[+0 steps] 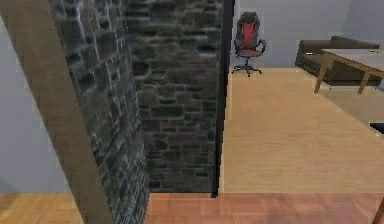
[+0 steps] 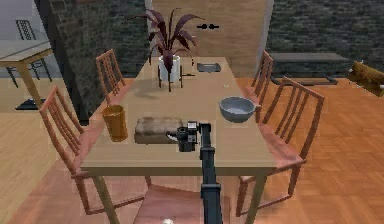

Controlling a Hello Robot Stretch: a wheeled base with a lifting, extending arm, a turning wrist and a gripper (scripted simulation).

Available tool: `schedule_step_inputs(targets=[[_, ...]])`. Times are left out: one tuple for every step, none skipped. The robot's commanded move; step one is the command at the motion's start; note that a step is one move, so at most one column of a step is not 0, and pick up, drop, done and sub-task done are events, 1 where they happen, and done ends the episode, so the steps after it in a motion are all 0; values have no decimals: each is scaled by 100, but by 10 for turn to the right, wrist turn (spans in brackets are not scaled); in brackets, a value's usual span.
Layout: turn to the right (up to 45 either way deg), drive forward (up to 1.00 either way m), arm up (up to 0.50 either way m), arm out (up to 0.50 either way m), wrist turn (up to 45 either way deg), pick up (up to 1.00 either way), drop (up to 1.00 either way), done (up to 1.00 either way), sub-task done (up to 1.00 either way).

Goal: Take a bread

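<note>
Arm side view: the bread [image 2: 152, 130] lies on the wooden table [image 2: 235, 145], a little left of the frame's centre. It is a low tan slab with rounded corners and a dull, crusty-looking top, and its long axis runs left to right across the picture. The gripper [image 2: 184, 136] is at the loaf's right end, at the tip of the arm [image 2: 209, 185], a dark square bar rising from the bottom edge. The bread therefore lies to the gripper's left in the frame, end-on to it, though whether the two touch cannot be told. Because the loaf rests on the table right at the fingers, I cannot tell whether the gripper has hold of anything, nor how its fingers are set. Taking the loaf across its short width looks easier than along its length.

Just left of the bread stands a smooth orange-brown cup [image 2: 115, 122]. A rounded grey-blue bowl [image 2: 237, 108] sits right of centre. Higher in the frame is a white pot [image 2: 169, 68] of dark red leaves. Slatted wooden chairs [image 2: 295, 120] flank the table.
</note>
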Motion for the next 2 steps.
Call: schedule_step_inputs(targets=[[0,0,0,0,0,100,0,0,0],[0,0,10,0,0,0,0,0,0]])
